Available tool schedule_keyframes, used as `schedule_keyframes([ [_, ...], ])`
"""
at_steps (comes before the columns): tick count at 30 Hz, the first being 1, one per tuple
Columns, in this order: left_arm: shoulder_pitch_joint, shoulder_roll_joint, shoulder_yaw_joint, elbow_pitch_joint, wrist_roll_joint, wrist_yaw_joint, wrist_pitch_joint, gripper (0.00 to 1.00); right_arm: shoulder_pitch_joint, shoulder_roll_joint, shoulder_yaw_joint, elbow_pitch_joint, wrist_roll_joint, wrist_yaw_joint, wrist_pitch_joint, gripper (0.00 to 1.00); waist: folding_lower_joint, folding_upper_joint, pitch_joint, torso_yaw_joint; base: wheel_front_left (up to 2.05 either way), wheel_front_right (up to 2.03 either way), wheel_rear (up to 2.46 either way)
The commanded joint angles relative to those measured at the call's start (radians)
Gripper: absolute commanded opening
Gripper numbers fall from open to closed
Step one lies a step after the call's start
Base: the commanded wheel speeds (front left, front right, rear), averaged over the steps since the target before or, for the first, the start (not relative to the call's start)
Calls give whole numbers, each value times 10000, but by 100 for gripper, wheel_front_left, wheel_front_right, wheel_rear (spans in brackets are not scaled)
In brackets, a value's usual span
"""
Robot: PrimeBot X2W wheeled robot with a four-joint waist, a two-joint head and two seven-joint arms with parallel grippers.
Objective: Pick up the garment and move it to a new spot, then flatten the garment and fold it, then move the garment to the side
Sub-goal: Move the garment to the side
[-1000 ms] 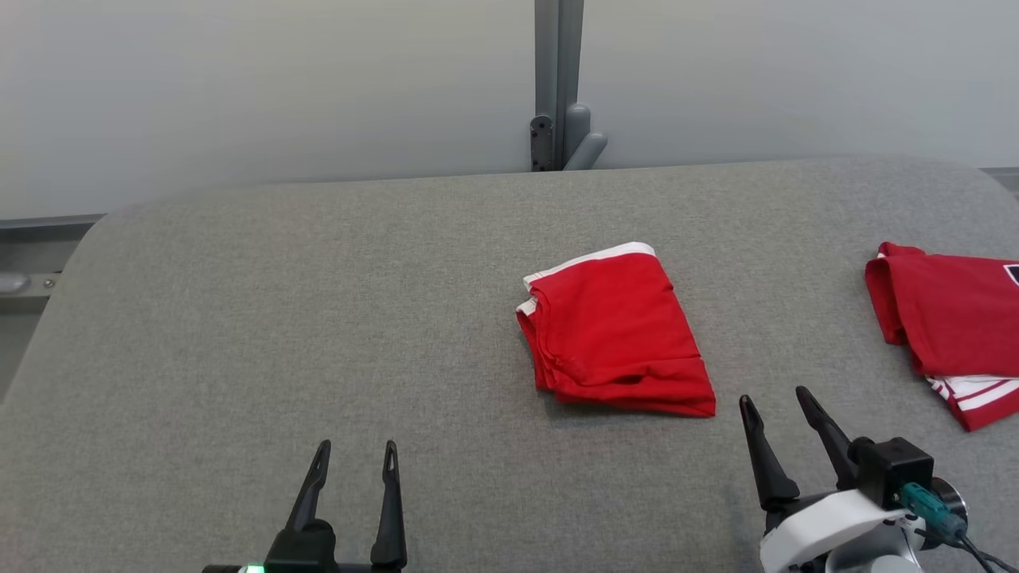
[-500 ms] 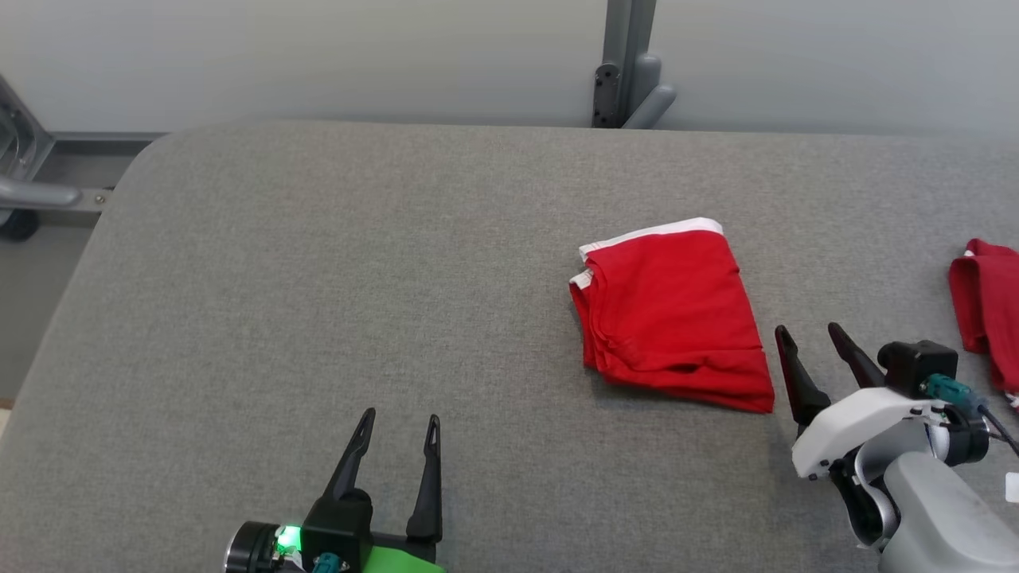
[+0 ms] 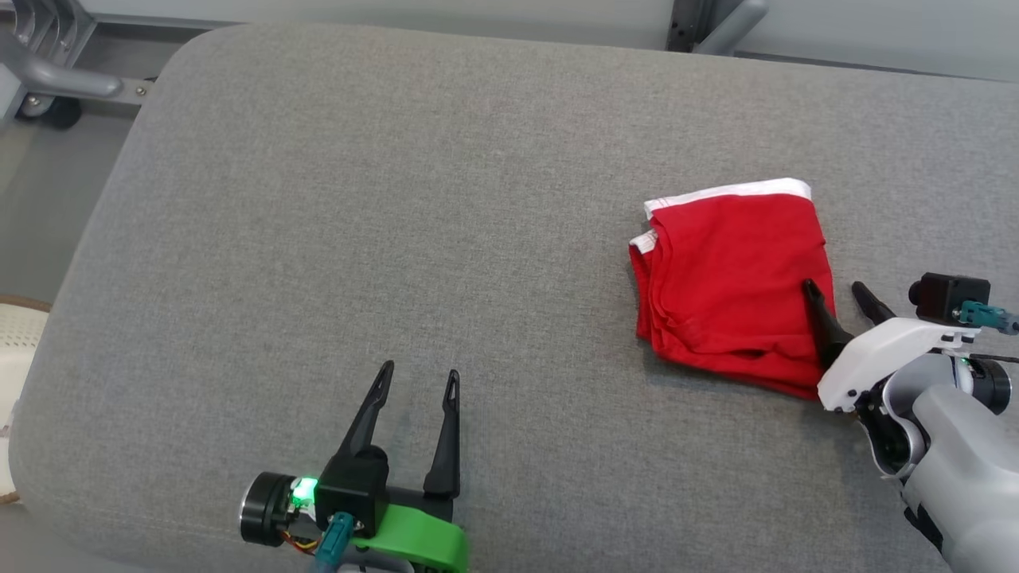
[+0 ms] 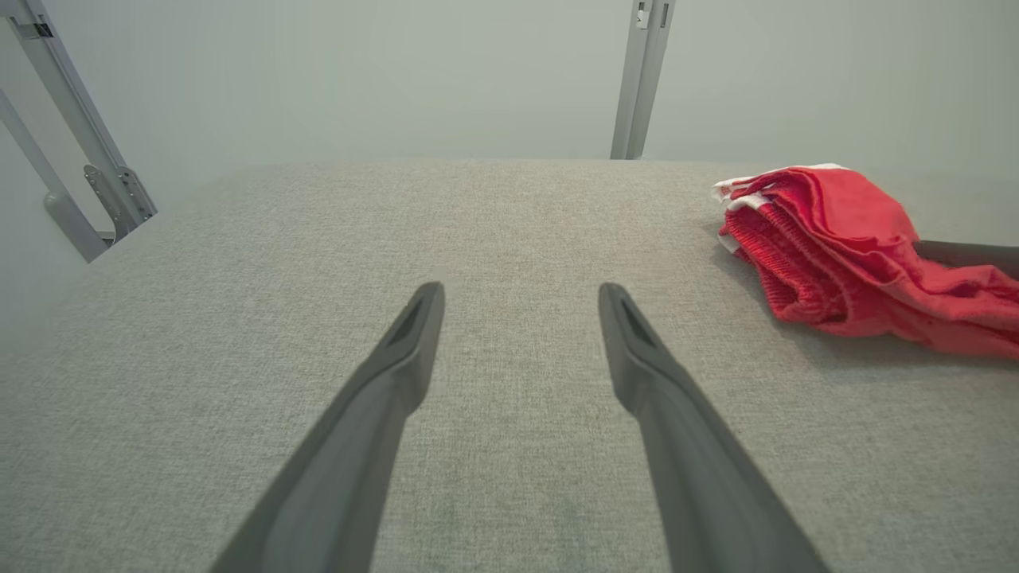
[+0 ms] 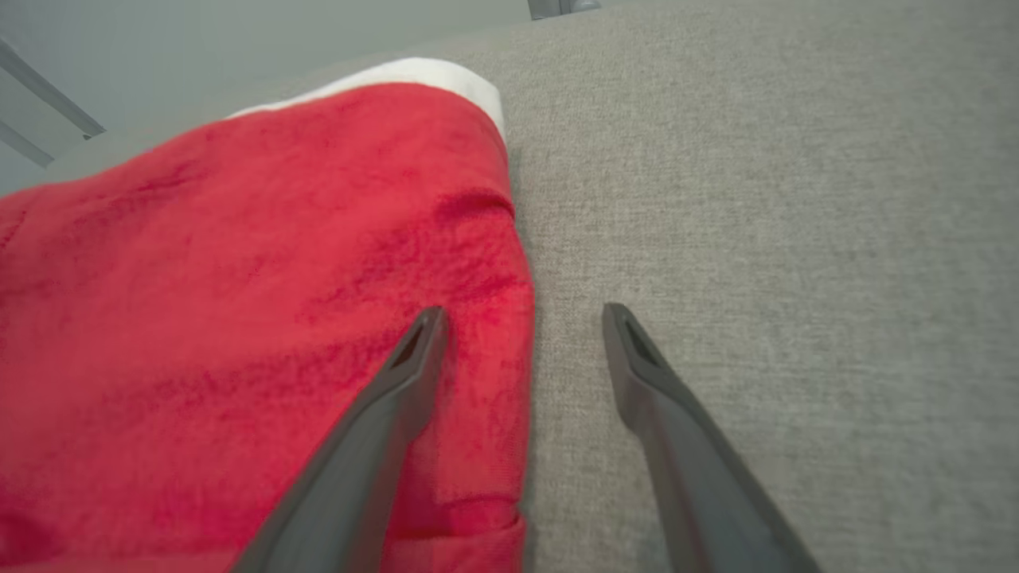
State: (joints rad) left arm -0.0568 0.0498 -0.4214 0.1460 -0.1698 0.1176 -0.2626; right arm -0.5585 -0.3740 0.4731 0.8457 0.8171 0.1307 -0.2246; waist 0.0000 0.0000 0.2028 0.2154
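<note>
The grey padded table (image 3: 318, 239) carries the garment (image 3: 732, 278) on its right half, a folded red bundle with a white band (image 3: 728, 193) along its far edge. Its longer sides run from near to far and lean slightly to the left.

The right end effector (image 3: 833, 286) is much the nearer one. It sits at the garment's near right corner with its jaws spread wide and nothing between them. In the right wrist view the garment's (image 5: 239, 278) right edge runs up between the two fingers: the inner finger (image 5: 398, 382) lies over red cloth and the outer finger (image 5: 661, 398) over bare table. Whether the inner finger touches the cloth cannot be told.

The left end effector (image 3: 420, 370) hangs well apart to the left, also fully open and empty, with the garment (image 4: 836, 239) off to its right. The grasp probably falls to the right arm, which would close across that edge.
</note>
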Motion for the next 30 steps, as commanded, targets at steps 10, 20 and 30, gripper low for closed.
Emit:
schedule_keyframes([
  [10,-410,18,-63,121,-23,127,-19,100,-262,-300,1829,212,1421,-4,245,0,0,0,295,30,0,0,0],
  [20,-383,19,97,115,136,46,-19,100,-880,-761,3049,-10,1447,-9,-360,0,0,0,257,-1005,0,0,0],
  [30,-636,23,466,162,575,-171,-20,100,-1375,-1013,3384,-674,941,-7,-405,0,0,0,623,-3055,0,0,0],
])
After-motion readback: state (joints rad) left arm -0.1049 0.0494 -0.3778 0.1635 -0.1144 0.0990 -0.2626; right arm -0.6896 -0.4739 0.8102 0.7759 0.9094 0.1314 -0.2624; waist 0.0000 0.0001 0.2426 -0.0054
